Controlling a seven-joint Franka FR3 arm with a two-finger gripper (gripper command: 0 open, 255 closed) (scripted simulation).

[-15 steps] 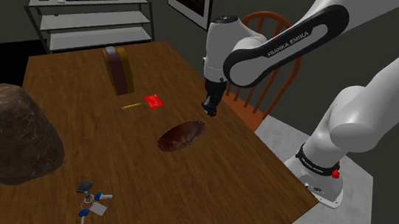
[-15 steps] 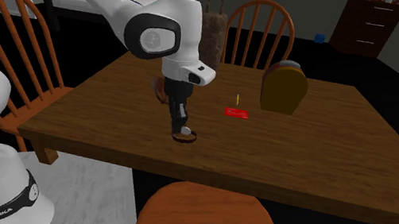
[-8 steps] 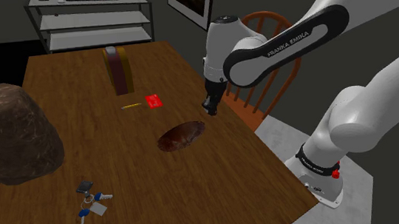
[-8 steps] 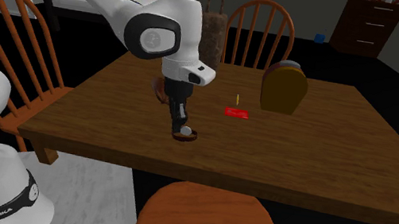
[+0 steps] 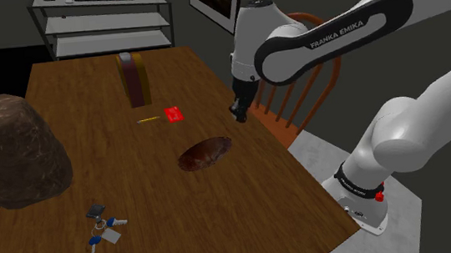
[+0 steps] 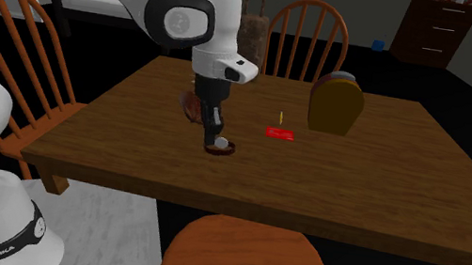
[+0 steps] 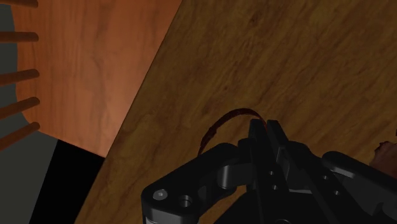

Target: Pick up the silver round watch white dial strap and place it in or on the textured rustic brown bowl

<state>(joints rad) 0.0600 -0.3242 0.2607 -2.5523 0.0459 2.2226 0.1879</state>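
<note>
Lifted since the earlier frame, the claw [image 5: 237, 114], closed on the watch [image 6: 220, 147], holds it just above the counter [image 5: 247, 203]; placing remains, the brown bowl [image 5: 204, 153] at its eight o'clock in the shoulder view.

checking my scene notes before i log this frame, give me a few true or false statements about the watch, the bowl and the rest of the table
1. The jaws of the gripper are shut on the watch. True.
2. The watch lies inside the brown bowl. False: it sits between the jaws, beside the bowl.
3. A flat red item lies on the table between the bowl and the upright brown box. True.
4. The chair next to the gripper is white. False: it is orange-brown.
</note>
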